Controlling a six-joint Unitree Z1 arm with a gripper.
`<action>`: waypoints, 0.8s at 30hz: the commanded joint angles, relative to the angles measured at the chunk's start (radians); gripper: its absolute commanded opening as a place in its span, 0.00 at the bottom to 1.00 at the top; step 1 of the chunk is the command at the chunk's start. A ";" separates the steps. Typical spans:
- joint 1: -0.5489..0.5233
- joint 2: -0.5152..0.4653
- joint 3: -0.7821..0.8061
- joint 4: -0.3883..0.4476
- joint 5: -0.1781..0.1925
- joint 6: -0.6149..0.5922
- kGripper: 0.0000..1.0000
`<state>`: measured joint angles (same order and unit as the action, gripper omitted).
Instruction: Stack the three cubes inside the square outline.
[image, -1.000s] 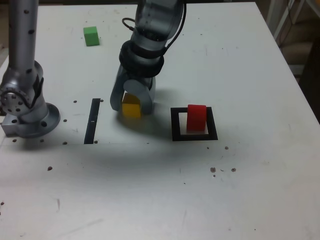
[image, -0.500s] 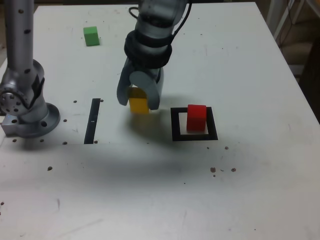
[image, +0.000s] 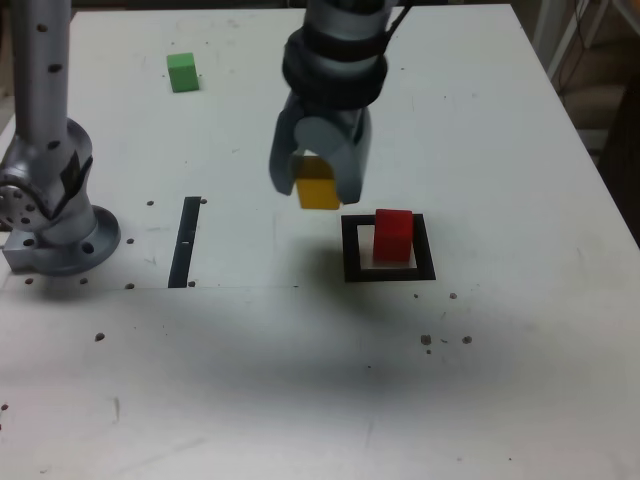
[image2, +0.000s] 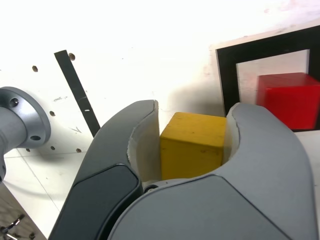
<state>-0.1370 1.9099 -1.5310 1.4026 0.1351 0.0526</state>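
Observation:
My gripper (image: 318, 188) is shut on the yellow cube (image: 318, 188), holding it in the air above the table, to the exterior view's left of the square outline (image: 388, 273). The wrist view shows the yellow cube (image2: 192, 144) clamped between both fingers (image2: 145, 135) of the gripper (image2: 192, 131). The red cube (image: 393, 235) stands inside the black outline on its pale centre; the wrist view shows the red cube (image2: 290, 99) within the outline (image2: 229, 70). The green cube (image: 182, 72) sits far back at the exterior view's left.
The arm's grey base (image: 55, 225) stands at the exterior view's left edge. A thin black strip (image: 185, 240) lies between the base and the outline, and the strip (image2: 75, 90) also shows in the wrist view. Small dark specks (image: 427, 340) dot the white table.
The gripper has lifted the yellow cube off the table and carried it toward the exterior view's right, closer to the outline. The red and green cubes have not moved.

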 joint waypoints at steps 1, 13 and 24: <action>-0.004 0.019 -0.047 0.031 0.007 -0.002 0.31; -0.040 0.135 -0.225 0.095 -0.002 -0.005 0.31; -0.043 0.222 -0.300 0.103 0.003 -0.005 0.31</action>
<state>-0.1786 2.1250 -1.8255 1.5032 0.1355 0.0493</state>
